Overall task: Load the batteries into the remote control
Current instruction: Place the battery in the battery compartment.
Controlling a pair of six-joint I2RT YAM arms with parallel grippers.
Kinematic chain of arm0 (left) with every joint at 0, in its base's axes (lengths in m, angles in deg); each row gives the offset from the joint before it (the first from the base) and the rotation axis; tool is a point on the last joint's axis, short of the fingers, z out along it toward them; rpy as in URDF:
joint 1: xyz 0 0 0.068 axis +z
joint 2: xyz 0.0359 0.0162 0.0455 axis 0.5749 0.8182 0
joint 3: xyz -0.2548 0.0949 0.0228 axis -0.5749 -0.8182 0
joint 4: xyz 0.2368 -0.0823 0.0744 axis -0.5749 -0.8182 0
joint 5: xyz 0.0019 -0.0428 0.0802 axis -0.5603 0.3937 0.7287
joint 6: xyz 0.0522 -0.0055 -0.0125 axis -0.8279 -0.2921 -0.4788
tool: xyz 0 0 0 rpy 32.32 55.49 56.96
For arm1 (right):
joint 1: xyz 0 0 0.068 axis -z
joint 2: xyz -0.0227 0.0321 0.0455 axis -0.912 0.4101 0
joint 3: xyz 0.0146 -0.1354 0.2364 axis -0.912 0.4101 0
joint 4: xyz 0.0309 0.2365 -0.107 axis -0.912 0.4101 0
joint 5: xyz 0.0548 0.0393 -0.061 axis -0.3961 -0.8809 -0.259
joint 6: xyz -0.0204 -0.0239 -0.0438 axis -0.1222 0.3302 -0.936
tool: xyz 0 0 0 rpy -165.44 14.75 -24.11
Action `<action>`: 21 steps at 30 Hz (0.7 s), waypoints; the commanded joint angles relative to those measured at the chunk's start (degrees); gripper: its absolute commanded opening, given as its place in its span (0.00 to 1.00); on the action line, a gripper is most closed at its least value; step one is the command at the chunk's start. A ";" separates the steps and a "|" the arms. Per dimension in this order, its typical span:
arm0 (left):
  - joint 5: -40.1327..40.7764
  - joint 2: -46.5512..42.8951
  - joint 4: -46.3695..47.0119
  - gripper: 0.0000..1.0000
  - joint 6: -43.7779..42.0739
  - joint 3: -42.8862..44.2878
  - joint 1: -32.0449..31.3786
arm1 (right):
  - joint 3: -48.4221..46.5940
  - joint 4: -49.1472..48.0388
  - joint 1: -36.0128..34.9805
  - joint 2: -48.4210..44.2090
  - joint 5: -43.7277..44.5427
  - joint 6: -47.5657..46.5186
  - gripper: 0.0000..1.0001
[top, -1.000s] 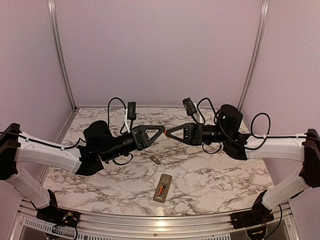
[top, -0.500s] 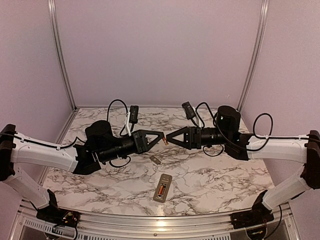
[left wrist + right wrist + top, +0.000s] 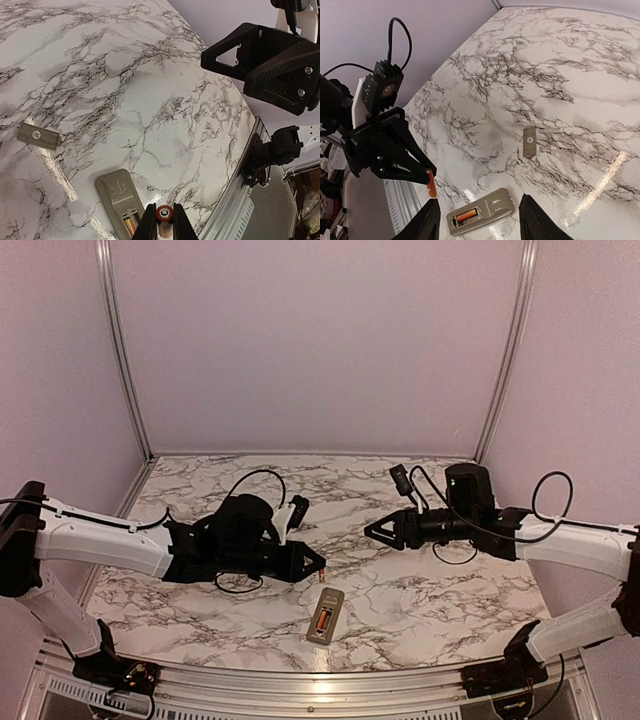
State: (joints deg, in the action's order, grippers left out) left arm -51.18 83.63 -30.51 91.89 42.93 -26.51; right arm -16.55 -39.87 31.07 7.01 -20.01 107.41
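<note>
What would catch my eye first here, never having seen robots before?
Probably the orange battery pinched in the left gripper, hanging over the remote that lies back-up near the front edge of the table. Another battery already sits in its open recess, while the right gripper stands open off to the right.

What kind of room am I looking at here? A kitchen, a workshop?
Most likely a robot test booth in a lab: plain lilac walls framed by bare metal rails, a marble-patterned table, and a cabled left arm and right arm bolted at its near edge.
</note>
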 commanded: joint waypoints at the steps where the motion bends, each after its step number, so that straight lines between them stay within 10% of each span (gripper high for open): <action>1: -0.41 5.81 -8.35 0.00 -2.58 4.45 -2.40 | 0.46 6.81 0.18 3.44 4.08 -3.32 0.47; 21: 7.14 15.48 -12.43 0.00 -4.10 8.94 -7.68 | 0.82 4.32 -2.63 12.92 1.63 -5.43 0.40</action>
State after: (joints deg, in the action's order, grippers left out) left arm -46.83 97.66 -41.92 88.76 50.56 -33.44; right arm -15.52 -35.19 29.78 18.88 -18.59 103.48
